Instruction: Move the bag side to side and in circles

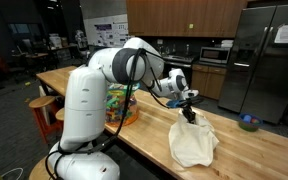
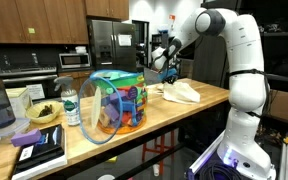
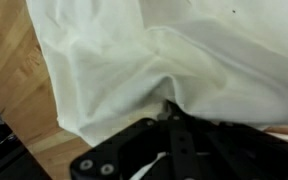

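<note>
1. Landmark: the clear bowl (image 2: pixel 114 100) of colourful items, standing on the wooden desk (image 2: pixel 159 118).
2. The bag (image 1: pixel 192 143), cream-white and wrinkled, lies on the same desk well apart from the clear bowl, further along the desktop. The robot's arm (image 1: pixel 124 65) reaches out from beside the bowl toward it.
3. The bag's lower part rests slumped on the desk. Its upper part is drawn up into a peak.
4. The pincer (image 1: pixel 189 103) sits at that peak, closer to the desk than the clear bowl's rim in an exterior view.
5. Pincer state: clamped onto a fold of the bag's cloth. In the wrist view the black fingers (image 3: pixel 170 112) meet with the fabric gathered between them, and creases radiate from that spot.
6. The wrist view is filled mostly with cloth. Bare desk wood shows along one side only.
7. No strap handles can be made out in any view.
8. A spray bottle (image 2: pixel 71 105) stands just beside the clear bowl, on the side away from the bag.
9. A dark stack of flat items (image 2: pixel 39 148) lies near the desk edge, beyond the bottle from the bowl.
10. A small blue bowl (image 1: pixel 248 122) sits on the desk past the bag, far from the clear bowl.
</note>
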Motion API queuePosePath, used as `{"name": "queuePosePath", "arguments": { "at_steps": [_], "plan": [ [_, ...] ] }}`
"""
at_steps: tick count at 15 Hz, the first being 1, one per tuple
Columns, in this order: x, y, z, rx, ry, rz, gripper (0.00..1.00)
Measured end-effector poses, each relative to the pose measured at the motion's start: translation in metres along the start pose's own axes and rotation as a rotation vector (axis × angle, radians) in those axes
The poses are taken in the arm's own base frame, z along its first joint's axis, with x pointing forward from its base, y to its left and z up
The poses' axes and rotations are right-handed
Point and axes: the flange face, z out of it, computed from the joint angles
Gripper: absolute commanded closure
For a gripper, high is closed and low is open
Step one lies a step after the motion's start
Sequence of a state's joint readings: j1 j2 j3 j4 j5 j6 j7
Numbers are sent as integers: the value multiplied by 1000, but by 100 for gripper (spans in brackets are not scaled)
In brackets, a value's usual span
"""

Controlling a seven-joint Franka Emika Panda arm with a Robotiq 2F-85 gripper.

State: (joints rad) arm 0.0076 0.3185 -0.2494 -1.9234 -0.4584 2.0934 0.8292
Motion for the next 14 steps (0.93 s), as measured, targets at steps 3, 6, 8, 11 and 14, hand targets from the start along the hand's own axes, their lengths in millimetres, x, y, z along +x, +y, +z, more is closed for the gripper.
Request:
{"name": "queuePosePath", "arguments": {
  "at_steps": [3, 6, 8, 11, 14],
  "plan": [
    [21, 13, -1, 3, 77, 82, 100],
    [36, 9, -14, 46, 139, 113, 100],
    [42, -4, -29, 96, 182, 104, 100],
    [36, -36, -56, 212, 221, 47, 100],
    [16, -72, -84, 359, 227, -55, 100]
  ]
}}
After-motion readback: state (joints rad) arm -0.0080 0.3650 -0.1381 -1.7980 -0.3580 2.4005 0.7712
